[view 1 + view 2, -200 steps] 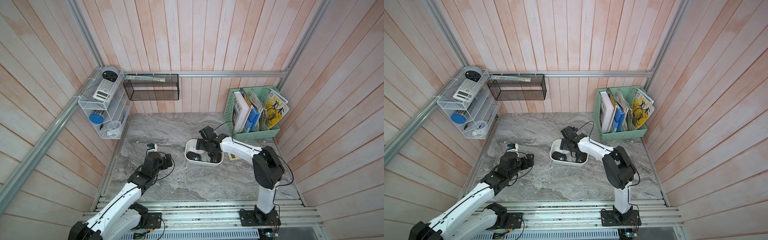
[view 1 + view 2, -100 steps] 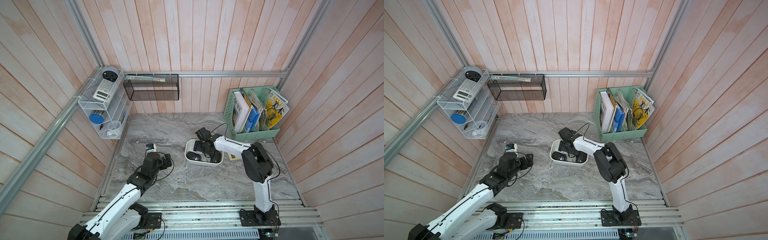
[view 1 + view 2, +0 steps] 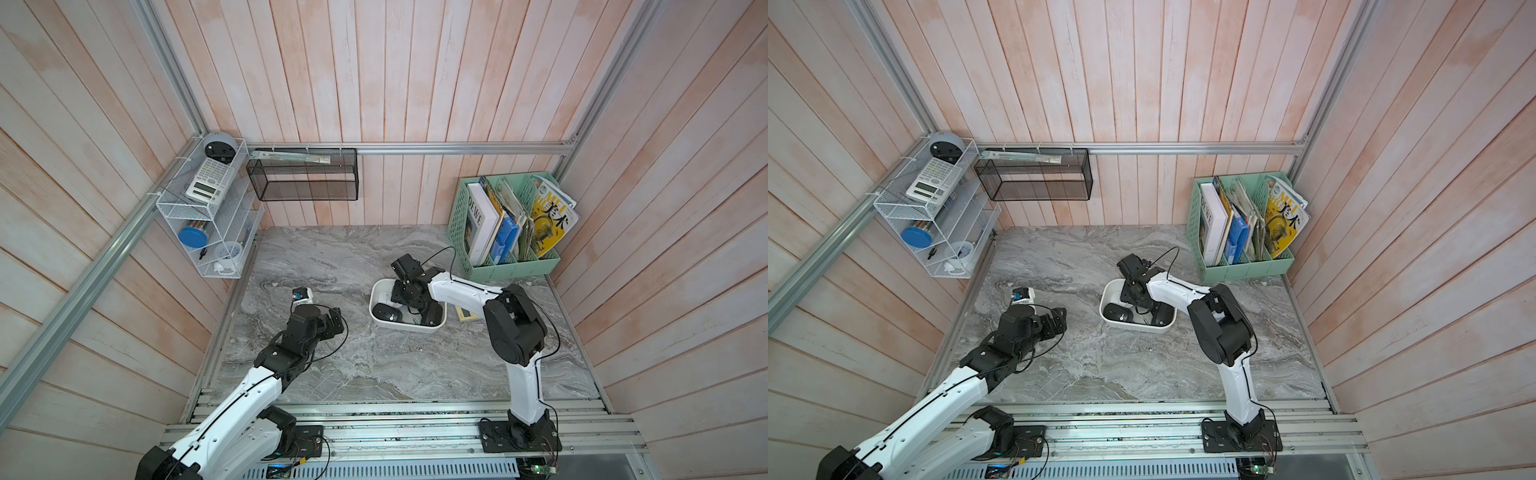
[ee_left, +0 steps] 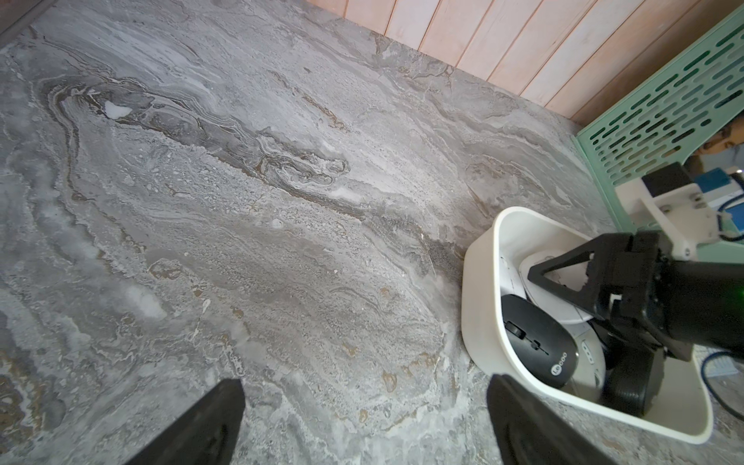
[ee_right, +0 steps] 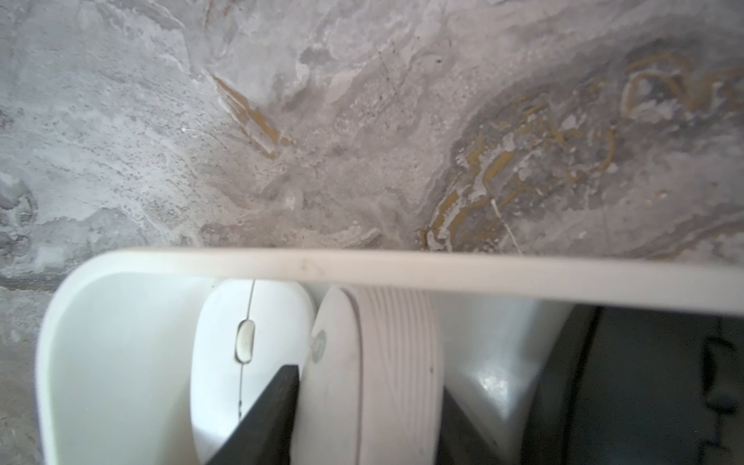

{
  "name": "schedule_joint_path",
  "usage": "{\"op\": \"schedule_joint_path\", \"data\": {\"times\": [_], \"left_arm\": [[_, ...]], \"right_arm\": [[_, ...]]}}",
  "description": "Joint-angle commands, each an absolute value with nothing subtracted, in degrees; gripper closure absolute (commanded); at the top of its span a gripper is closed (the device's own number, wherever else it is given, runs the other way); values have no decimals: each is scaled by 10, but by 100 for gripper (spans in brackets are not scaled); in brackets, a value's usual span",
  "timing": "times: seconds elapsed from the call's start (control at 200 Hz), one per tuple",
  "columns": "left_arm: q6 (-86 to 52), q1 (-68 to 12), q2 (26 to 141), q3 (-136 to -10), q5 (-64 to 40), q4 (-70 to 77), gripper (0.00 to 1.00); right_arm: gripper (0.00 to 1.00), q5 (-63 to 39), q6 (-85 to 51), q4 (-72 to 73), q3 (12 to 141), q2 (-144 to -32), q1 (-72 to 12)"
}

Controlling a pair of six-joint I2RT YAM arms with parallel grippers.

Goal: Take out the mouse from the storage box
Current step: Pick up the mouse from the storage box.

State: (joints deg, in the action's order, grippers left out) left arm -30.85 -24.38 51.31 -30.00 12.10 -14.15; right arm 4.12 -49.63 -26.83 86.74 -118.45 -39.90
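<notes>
Your right gripper (image 5: 370, 398) sat inside storage box (image 5: 402, 263), fingers (image 5: 277, 406) flanking white mouse (image 5: 362, 362) standing on edge; whether clamped, cannot tell. Second white mouse (image 5: 229, 322) pressed against it. Black mouse (image 4: 535, 342) crowded box end. Your left gripper (image 4: 362, 426) hung spread wide over marble table (image 4: 241, 201), near box.

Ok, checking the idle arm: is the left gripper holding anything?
No, the left gripper stands wide open, with only tabletop showing in the gap.

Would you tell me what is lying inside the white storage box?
Inside the storage box: a black mouse, a second black mouse, a white mouse, and a ribbed white mouse between the fingers of the right tool. The tool covers whatever lies underneath.
</notes>
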Motion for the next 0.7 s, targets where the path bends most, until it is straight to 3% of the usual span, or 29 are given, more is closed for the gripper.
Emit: {"op": "schedule_joint_path", "data": {"times": [0.0,0.24,0.695], "left_arm": [[-307,-241,515,-300,129,-142,0],[-306,-241,515,-301,131,-145,0],[-305,-242,496,-295,142,-144,0]], "right_arm": [[58,42,-491,-272,874,-1185,-403],[77,52,-484,-272,867,-1177,-404],[81,81,-461,-251,809,-1065,-418]]}}
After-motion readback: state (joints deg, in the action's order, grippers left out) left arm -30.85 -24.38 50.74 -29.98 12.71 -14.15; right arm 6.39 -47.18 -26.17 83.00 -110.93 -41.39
